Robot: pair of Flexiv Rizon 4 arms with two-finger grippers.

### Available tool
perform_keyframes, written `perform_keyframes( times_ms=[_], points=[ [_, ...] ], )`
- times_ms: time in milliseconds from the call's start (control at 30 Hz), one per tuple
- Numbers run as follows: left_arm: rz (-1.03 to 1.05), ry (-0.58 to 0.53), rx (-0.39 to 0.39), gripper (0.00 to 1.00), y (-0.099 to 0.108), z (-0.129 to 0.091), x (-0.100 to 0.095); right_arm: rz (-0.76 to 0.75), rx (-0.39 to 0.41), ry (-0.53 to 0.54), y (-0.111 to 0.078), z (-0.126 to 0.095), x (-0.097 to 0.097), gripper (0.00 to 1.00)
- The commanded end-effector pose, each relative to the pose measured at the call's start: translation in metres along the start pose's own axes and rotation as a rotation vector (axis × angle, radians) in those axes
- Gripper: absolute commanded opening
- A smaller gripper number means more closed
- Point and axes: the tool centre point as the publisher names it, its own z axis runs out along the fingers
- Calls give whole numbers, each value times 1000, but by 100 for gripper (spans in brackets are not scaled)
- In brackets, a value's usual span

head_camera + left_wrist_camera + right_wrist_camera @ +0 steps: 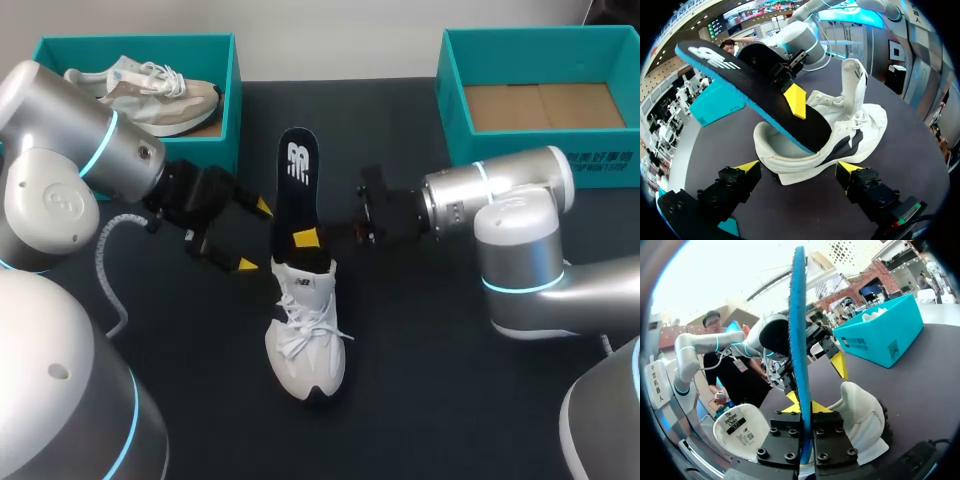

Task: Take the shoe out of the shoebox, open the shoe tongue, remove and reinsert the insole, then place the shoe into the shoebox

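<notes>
A white shoe (305,340) lies on the dark table, toe toward me. A black insole (295,180) with a blue underside sticks up and back out of its heel opening, its lower end still inside the shoe. My right gripper (308,240) is shut on the insole just above the shoe's collar. In the right wrist view the insole (799,330) stands edge-on between the pressed fingers, with the shoe (860,415) below. My left gripper (254,236) is open just left of the heel. In the left wrist view its fingers stop short of the shoe (850,135), on the near side of it.
A teal shoebox (228,100) at the back left holds a second, beige shoe (150,90). Another teal shoebox (455,100) at the back right has only a cardboard floor showing. A grey cable (105,260) loops beside my left arm.
</notes>
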Motion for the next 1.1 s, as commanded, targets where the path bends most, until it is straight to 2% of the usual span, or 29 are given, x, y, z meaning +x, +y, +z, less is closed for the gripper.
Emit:
perform_keyframes(
  times_ms=[33, 533, 700, 800, 867, 933, 1100],
  points=[
    [0, 0, -3, 100, 0, 0, 1, 27, 50, 41, -2, 2, -10, 0],
    [0, 0, -3, 100, 0, 0, 1, 164, 108, 78, -44, 9, 5, 0],
    [0, 0, -3, 100, 0, 0, 1, 175, 117, 77, -48, 7, 10, 0],
    [0, 0, -3, 100, 0, 0, 1, 148, 125, 60, -39, 4, 9, 0],
    [0, 0, -3, 100, 0, 0, 1, 130, 126, 55, -32, 3, 8, 20],
    [0, 0, -3, 100, 0, 0, 1, 111, 129, 48, -27, 1, 7, 28],
    [0, 0, -3, 100, 0, 0, 1, 78, 126, 38, -14, 1, 6, 31]
  ],
)
